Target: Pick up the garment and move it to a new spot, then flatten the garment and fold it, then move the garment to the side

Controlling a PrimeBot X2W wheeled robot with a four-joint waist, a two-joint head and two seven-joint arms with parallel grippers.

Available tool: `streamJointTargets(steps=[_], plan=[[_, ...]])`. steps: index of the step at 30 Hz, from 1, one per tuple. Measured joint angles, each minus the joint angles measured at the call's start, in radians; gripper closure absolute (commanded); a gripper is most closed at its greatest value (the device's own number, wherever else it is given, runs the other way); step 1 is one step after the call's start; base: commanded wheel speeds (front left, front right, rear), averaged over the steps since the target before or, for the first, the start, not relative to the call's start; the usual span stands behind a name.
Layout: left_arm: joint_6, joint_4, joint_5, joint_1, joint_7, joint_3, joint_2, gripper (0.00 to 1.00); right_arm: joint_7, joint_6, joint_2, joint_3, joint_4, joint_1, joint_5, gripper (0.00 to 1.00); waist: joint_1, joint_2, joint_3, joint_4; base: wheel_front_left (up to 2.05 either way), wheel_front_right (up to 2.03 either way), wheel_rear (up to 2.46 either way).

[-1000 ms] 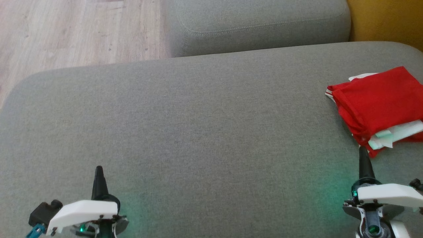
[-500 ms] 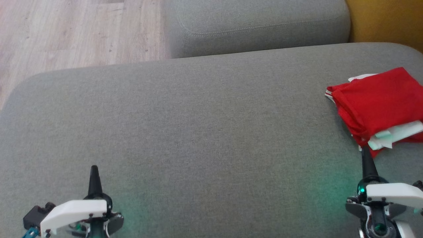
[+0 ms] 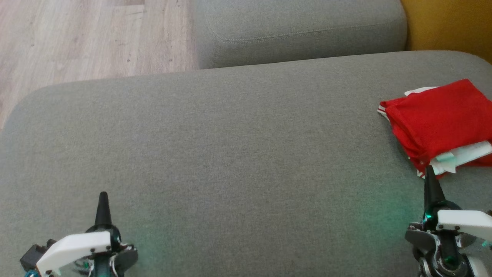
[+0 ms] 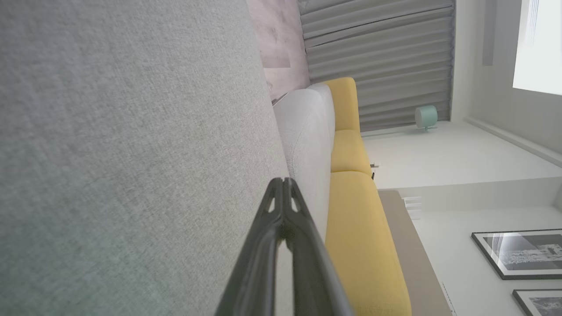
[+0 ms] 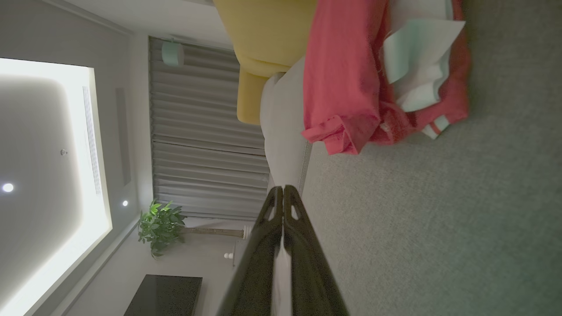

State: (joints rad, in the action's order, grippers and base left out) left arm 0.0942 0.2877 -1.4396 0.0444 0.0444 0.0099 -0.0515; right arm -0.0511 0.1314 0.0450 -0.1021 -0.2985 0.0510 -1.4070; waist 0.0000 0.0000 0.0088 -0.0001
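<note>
Garment (image 3: 434,123) folded at right side of cushion (image 3: 230,154); final step looks done. Left fingers (image 3: 103,207), right fingers (image 3: 431,188) pressed together, empty. Next: just withdraw.

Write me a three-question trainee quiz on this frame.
1. True or false: the red garment lies folded at the right end of the grey cushion.
2. The right claw is: A) shut and holding nothing, B) open around the garment, C) lifting the garment.
3. Which claw is farther from the garment?
Key: 1 true; 2 A; 3 left claw.
</note>
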Motion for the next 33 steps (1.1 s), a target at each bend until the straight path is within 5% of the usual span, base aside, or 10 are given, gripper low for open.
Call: streamJointTargets(steps=[18,33], plan=[[0.030,-0.006,-0.169,0.012,0.053,0.056,0.000,1.00,-0.051,0.000,0.000,-0.023,0.013,0.000,-0.195,1.00,0.0000,0.0000,-0.006,0.000,0.00,0.00,0.00],[0.030,-0.006,-0.174,0.012,0.056,0.057,0.001,1.00,-0.052,0.000,0.000,-0.026,0.016,0.001,-0.198,1.00,0.0000,0.0000,-0.006,0.000,0.00,0.00,0.00]])
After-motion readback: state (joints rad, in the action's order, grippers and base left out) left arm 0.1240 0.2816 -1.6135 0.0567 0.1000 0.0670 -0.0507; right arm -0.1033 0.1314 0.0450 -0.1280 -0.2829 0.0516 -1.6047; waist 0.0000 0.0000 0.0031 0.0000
